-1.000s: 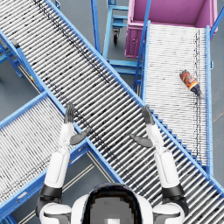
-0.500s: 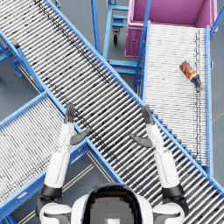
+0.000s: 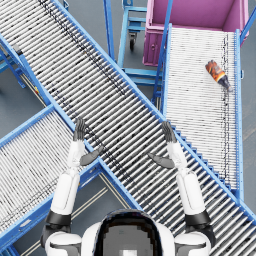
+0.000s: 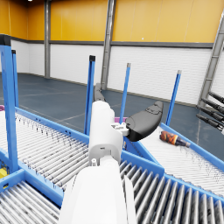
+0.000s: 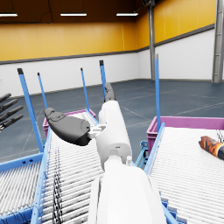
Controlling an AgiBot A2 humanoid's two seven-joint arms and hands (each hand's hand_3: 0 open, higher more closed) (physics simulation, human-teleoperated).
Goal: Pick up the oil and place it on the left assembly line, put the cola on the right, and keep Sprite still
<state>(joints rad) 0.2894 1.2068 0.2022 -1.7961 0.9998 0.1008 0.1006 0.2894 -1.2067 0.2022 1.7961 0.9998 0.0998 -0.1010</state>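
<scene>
Hovering over the diagonal conveyor (image 3: pixel 112 107): left robot hand (image 3: pixel 81 146) and right robot hand (image 3: pixel 166 148), both spread and holding nothing. The only bottle (image 3: pixel 217 74) visible, dark with a red-orange label so probably cola, lies flat on the right conveyor (image 3: pixel 195 125) at upper right, near the purple bin (image 3: pixel 200 12). Its long axis runs upper-left to lower-right. It sits well apart from both hands, with the right one nearer.
</scene>
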